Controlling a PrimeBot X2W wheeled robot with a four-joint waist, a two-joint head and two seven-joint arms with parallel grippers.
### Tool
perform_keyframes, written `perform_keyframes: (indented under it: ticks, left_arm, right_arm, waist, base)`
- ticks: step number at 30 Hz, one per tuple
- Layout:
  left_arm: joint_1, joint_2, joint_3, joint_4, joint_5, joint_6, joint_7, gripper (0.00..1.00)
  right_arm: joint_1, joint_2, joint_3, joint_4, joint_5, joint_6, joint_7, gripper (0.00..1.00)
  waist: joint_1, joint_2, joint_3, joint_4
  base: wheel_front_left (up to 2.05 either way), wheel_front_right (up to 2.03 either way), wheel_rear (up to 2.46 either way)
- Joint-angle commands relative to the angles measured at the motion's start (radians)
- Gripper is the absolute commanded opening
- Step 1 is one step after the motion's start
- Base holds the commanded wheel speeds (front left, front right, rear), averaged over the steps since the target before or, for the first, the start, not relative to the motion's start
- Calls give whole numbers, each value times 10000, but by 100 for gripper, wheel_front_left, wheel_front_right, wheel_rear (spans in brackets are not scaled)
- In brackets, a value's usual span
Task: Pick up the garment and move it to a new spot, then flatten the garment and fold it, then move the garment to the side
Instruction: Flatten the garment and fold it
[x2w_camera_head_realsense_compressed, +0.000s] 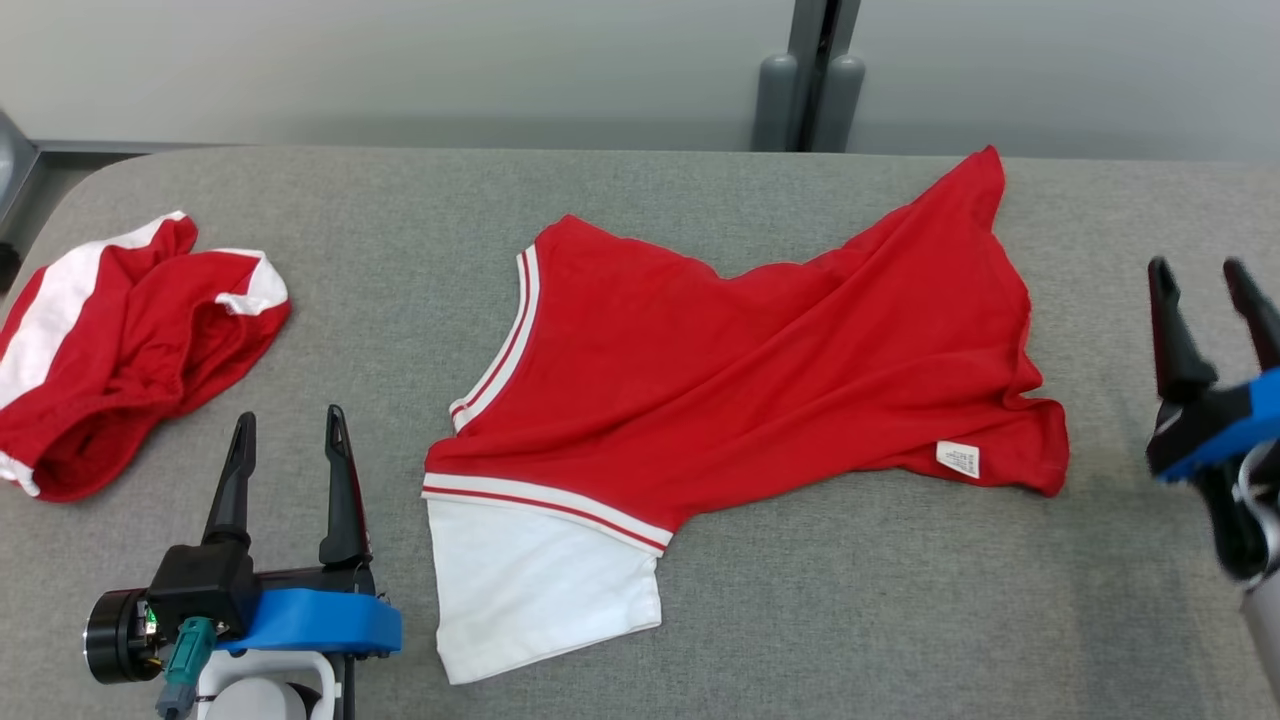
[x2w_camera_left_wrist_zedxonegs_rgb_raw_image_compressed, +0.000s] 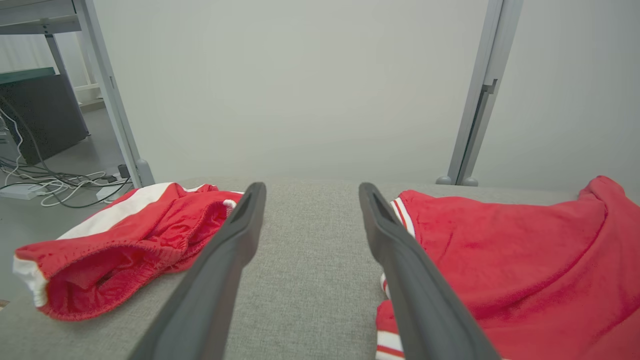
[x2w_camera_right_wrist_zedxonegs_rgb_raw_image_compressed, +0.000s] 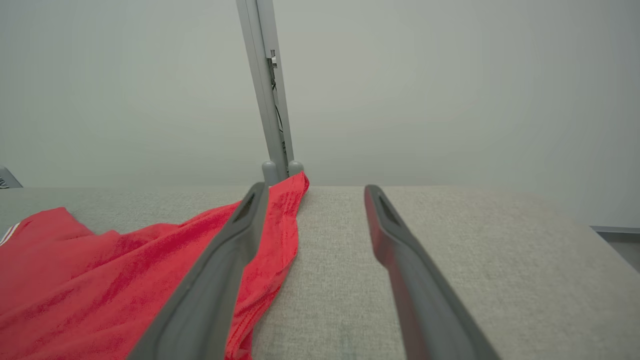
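So, garment (x2w_camera_head_realsense_compressed: 740, 380): red shirt with white trim, lying loose on the grey table (x2w_camera_head_realsense_compressed: 800, 640) between the two sets of jaws, touched by neither.
Lie of the cloth: not flat; diagonal creases run across the body and the far corner is pulled out toward the right jaws, which is likely why both arms stand off at the ends.
White sleeve (x2w_camera_head_realsense_compressed: 530, 590): sticks out at the end near the left jaws, just beside their right finger.
Care tag (x2w_camera_head_realsense_compressed: 958, 458): showing on the hem at the end toward the right jaws, so the shirt seems to be inside out or back-up – cannot tell which.
Left gripper (x2w_camera_head_realsense_compressed: 290, 415): jaws spread wide, nothing between them but bare table; the shirt's striped edge sits just outside its right finger.
Right gripper (x2w_camera_head_realsense_compressed: 1198, 268): jaws spread, empty; the hem is beside its left finger and apart from it.
Second red-and-white piece (x2w_camera_head_realsense_compressed: 130, 350): bunched up, outside the left jaws' left finger and well apart from the shirt – probably parked clear of the work area.
Step, as judged: the shirt looks set down at its spot; flattening comes next, with each arm placed to take its own end.
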Motion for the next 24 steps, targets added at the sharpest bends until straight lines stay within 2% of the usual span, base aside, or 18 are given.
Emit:
perform_keyframes:
  ticks: [1, 5, 11, 17, 24]
  left_arm:
    - [58, -6, 46, -26, 50, -49, -47, 100]
    - [149, -6, 93, -39, 106, -77, -47, 100]
    - [264, -8, 73, -117, 109, -36, -48, 100]
    - [292, -8, 35, -151, 104, -20, -48, 100]
    - [214, -8, -6, -86, 98, -60, -48, 100]
  right_arm:
    - [620, 212, -223, -435, -96, 1, -28, 100]
    - [2113, 585, -759, -1534, -359, 1, -30, 100]
    - [3825, 1213, -991, -2705, -892, 1, 178, 100]
    - [4587, 1615, -1378, -3609, -1438, 1, 637, 100]
    - [4847, 1855, -1791, -4054, -1898, 1, 1061, 100]
  waist:
    - [2, -1, -131, -133]
    - [2, -1, -215, -197]
    - [2, -1, -294, -197]
    - [2, -1, -288, -196]
    - [2, -1, -314, -83]
  base:
    - [0, 0, 0]
    - [0, 0, 0]
    - [0, 0, 0]
    - [0, 0, 0]
    - [0, 0, 0]
